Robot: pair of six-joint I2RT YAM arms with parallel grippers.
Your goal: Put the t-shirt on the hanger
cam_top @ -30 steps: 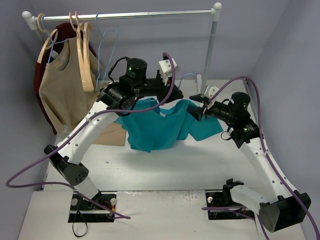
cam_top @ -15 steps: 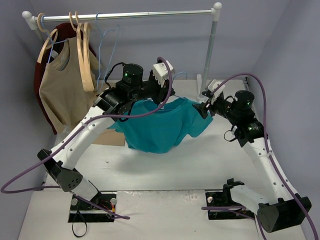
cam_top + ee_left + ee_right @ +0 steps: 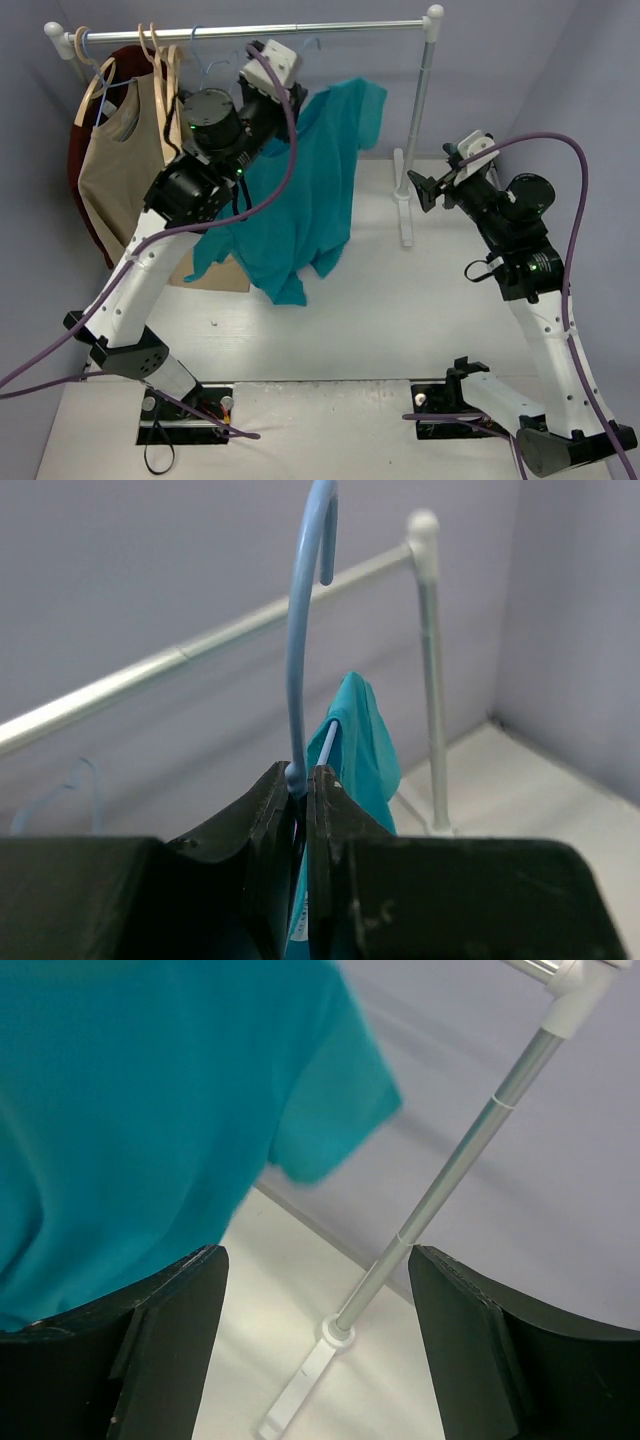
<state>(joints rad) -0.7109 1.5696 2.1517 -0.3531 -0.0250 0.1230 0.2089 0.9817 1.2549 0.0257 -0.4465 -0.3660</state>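
Left claw [image 3: 301, 780] is clamped narrow on the neck of the blue wire hanger [image 3: 294, 650], just under the hook. The hanger is held upright, upper centre of the overhead frame, right by the rail [image 3: 340, 27]. Whether the hook is over the rail cannot be told.

The teal t-shirt [image 3: 310, 190] is carried on that hanger. It is draped down from the rail area to mid-frame, with one sleeve spread toward the upper right and the lower hem seen left of centre. Whether the hem touches the counter [image 3: 400, 310] cannot be told.

Right claw [image 3: 315, 1340] is spread wide, with nothing gripped. It is parked right of the rail's upright post [image 3: 420, 130], apart from the shirt.

A tan sleeveless top [image 3: 120, 170] and wooden hangers [image 3: 172, 110] are seen on the rail at upper left.
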